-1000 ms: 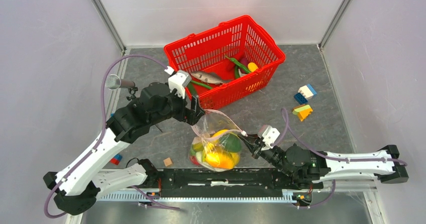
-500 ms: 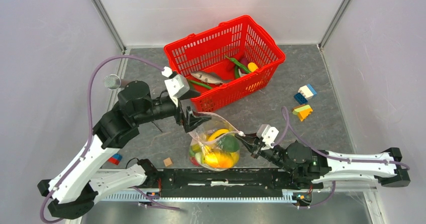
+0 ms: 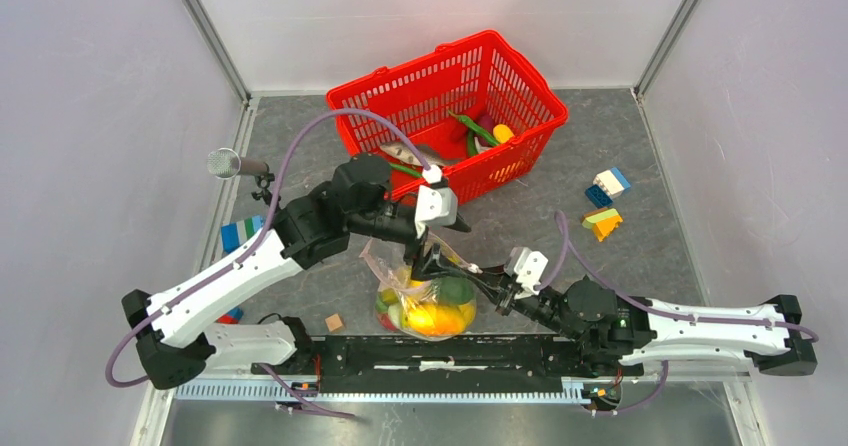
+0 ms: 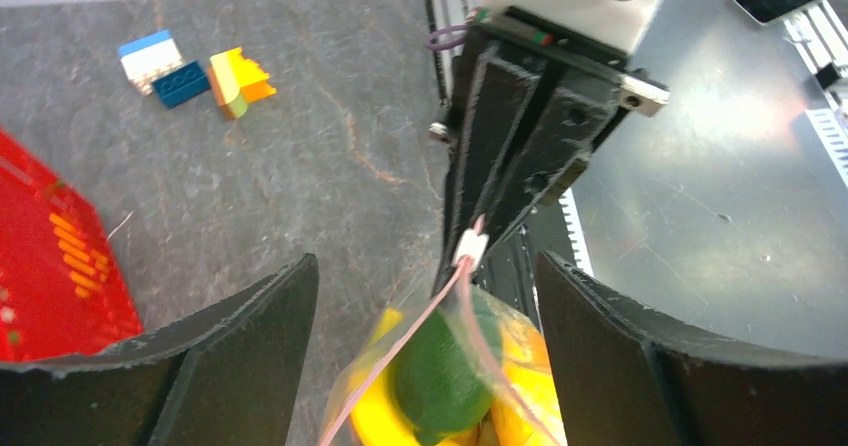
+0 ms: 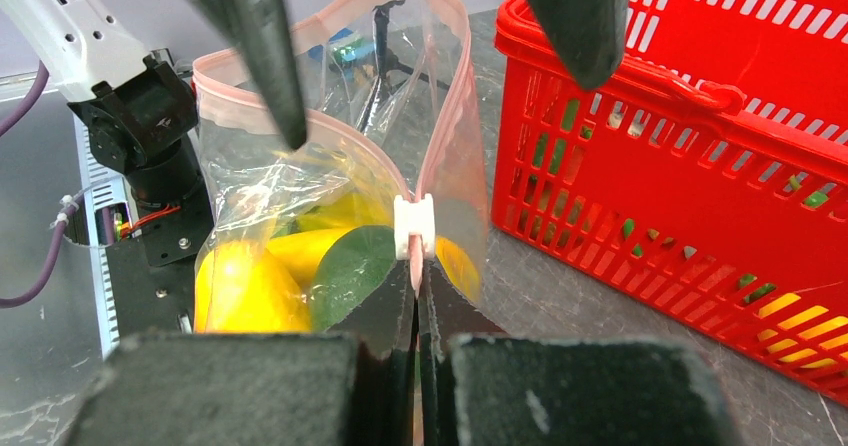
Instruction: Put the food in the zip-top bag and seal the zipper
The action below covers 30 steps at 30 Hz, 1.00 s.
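At the table's left edge we see a few coloured building bricks, and near the front edge a small wooden cube. Next comes the left gripper, pointing mostly sideways over the zip-top bag with its jaws spread wide. The bag's open mouth lies between and below its dark, matte fingers. In the right wrist view one fingertip sits at the mouth's rim, and we cannot tell whether it touches.

The bag stands near the middle of the front edge. Its clear, crinkled, floppy film bulges round the food: smooth, glossy yellow pieces and a rounded dark green fruit. The zipper is a narrow pale pink strip curving round the parted mouth, with a small white blocky slider at its right end. Just below that slider the right gripper has its jaws pressed together, pinching the bag's corner edge.

Behind the bag, toward the back edge, the red plastic mesh basket holds a grey toy fish, green pods and a yellow piece. Near the right edge lie more bricks, blue, white, orange and yellow.
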Tool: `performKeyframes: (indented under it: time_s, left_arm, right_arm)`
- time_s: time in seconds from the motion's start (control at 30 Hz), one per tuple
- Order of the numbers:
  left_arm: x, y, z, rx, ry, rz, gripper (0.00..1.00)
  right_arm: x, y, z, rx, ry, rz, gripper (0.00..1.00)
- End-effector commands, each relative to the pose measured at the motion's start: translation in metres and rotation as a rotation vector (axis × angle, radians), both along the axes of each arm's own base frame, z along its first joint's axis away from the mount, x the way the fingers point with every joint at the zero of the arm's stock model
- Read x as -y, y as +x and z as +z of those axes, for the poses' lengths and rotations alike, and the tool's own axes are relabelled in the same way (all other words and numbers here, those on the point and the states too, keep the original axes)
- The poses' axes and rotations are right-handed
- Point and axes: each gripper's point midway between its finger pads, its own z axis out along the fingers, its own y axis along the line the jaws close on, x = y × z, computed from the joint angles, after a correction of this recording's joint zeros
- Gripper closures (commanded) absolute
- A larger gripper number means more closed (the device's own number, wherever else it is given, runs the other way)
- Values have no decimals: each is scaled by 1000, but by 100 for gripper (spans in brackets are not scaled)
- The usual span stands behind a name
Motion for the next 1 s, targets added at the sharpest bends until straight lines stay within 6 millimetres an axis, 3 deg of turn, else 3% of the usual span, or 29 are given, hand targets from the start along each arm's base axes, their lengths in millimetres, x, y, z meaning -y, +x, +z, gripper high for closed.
performKeyframes:
  time_s: [0.0,0.23,0.33,0.5,0.77,0.97]
  left_arm:
    - [13,-18,10,107,-37,-107,19]
    - [21,-16,-8,111,43,-74,35]
    - [23,-14,-16,115,74,-59,51]
    - [22,-13,-19,121,92,-46,66]
    - [13,-8,-20,136,108,1,65]
    - [10,-3,-19,159,106,32,81]
  right_arm:
    - [-2,0,28,18,61,13,100]
    - [-3,2,30,15,69,13,100]
    - [-3,2,29,14,69,14,100]
    - [-1,3,27,12,69,11,100]
    - [3,6,25,6,79,-5,100]
    - [4,7,22,0,74,-12,100]
